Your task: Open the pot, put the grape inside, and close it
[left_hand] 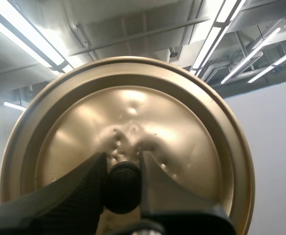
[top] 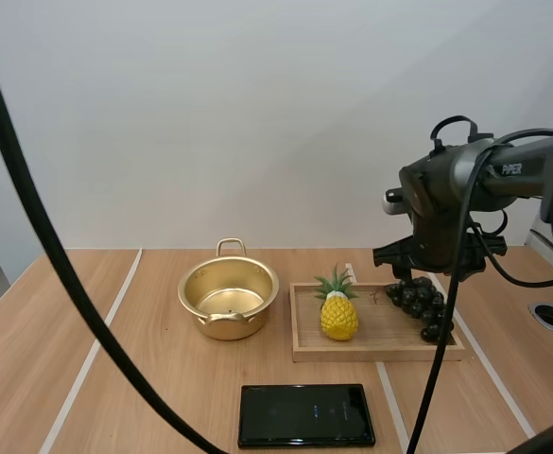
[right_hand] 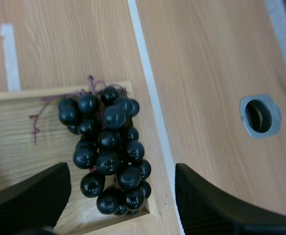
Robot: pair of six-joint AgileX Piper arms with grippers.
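The gold pot stands open at the table's middle left, with nothing inside. Its gold lid is held up off the table, my left gripper shut on the black knob. A bunch of dark grapes lies at the right end of the wooden tray. My right gripper hangs just above the bunch. In the right wrist view the grapes lie below and between the fingers of the right gripper, which stands wide open and apart from them.
A yellow toy pineapple stands on the tray's left half, between the pot and the grapes. A black phone lies flat near the front edge. A round metal grommet hole sits in the table at the far right.
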